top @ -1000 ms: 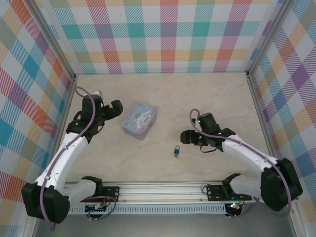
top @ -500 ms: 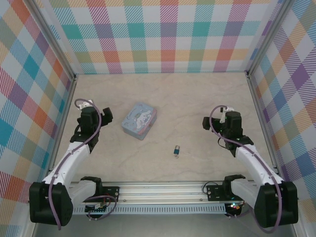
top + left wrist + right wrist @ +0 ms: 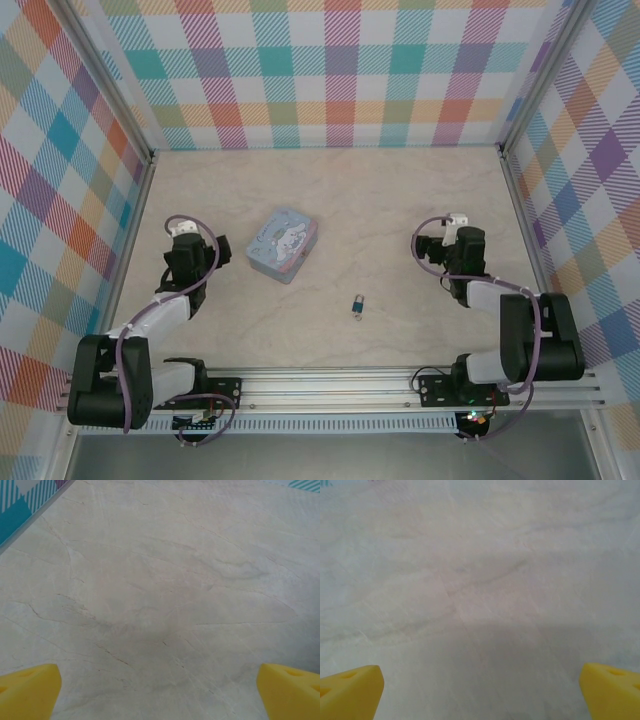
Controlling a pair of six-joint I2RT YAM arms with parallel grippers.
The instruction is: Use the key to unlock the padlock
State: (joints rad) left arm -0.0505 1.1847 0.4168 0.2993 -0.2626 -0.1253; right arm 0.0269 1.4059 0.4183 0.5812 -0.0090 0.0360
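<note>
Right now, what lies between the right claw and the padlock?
Nothing: the table between the right claw and the padlock is bare, in the top view.

— Where does the padlock (image 3: 357,304) lie?
— On the table (image 3: 400,190), towards the near edge, about midway between my two arms.
— And the tin (image 3: 283,244)?
— Behind it and to the left, well apart. My left gripper (image 3: 208,254) sits left of the tin, and my right gripper (image 3: 428,248) sits right of the padlock, further back.
</note>
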